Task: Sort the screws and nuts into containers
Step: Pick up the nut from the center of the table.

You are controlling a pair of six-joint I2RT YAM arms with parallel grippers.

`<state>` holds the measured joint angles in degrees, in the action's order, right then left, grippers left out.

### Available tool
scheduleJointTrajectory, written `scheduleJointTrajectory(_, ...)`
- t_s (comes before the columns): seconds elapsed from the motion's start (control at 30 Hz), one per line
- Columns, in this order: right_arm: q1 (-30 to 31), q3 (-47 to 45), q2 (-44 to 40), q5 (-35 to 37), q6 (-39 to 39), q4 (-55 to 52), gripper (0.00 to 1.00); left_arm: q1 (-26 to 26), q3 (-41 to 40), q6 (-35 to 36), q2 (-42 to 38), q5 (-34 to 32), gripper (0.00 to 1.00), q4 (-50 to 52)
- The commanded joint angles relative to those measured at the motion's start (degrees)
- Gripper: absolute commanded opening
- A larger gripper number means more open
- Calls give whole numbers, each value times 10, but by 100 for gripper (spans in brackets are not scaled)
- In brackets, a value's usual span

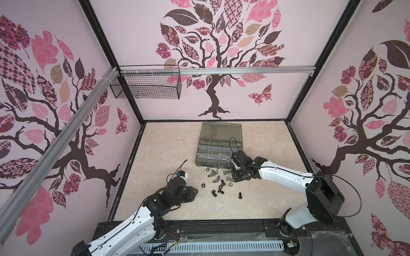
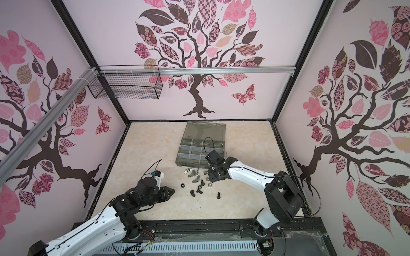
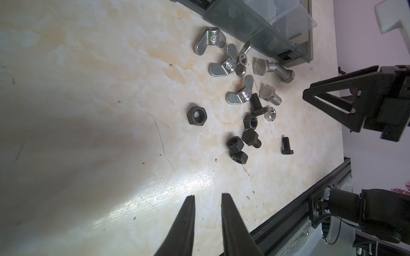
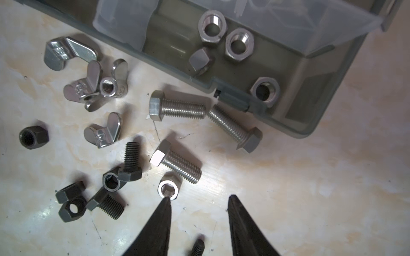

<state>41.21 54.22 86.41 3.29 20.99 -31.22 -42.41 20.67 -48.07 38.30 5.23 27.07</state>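
- Step: pick-up from bench (image 4: 288, 188); right gripper (image 4: 199, 197) hangs low over it, fingers apart, nothing between them.
- Likely target: silver nut (image 4: 168, 188), on bench, just off one fingertip (image 4: 165, 202); lies flat, bore up, no long axis.
- Next move, by judgement: sidestep to straddle nut, then lower.
- Neighbour: silver screw (image 4: 177, 167), lying flat, shank end beside nut, head toward black screws (image 4: 132, 159).
- Case (image 4: 310, 88): four silver nuts (image 4: 239, 44) in corner compartment.
- Left gripper (image 3: 208, 195): over bench, fingers narrowly apart, empty.
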Motion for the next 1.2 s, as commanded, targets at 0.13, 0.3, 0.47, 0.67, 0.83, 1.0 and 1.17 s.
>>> scheduleJointTrajectory(0.13, 19, -36, -40, -2, 29, 2, 45, 0, 11, 1, -3, 0, 25, -11)
scheduleJointTrajectory(0.3, 39, -54, -42, 5, 43, 6, 45, -1, 10, 0, -2, 3, 25, -14)
scheduleJointTrajectory(0.47, 64, -59, -34, 10, 65, 13, 45, 0, 4, 1, -8, 1, 25, -17)
scheduleJointTrajectory(0.67, 76, -66, -34, 9, 88, 30, 45, 0, -11, -2, 4, 1, 25, -40)
scheduleJointTrajectory(0.83, 82, -62, -22, 16, 92, 31, 45, 0, -10, 0, 17, 6, 25, -47)
scheduleJointTrajectory(1.0, 93, -68, -11, 17, 100, 39, 45, 0, -10, 0, 25, 8, 25, -50)
scheduleJointTrajectory(1.17, 103, -66, -4, 22, 102, 38, 45, 0, -23, -9, 29, 9, 25, -67)
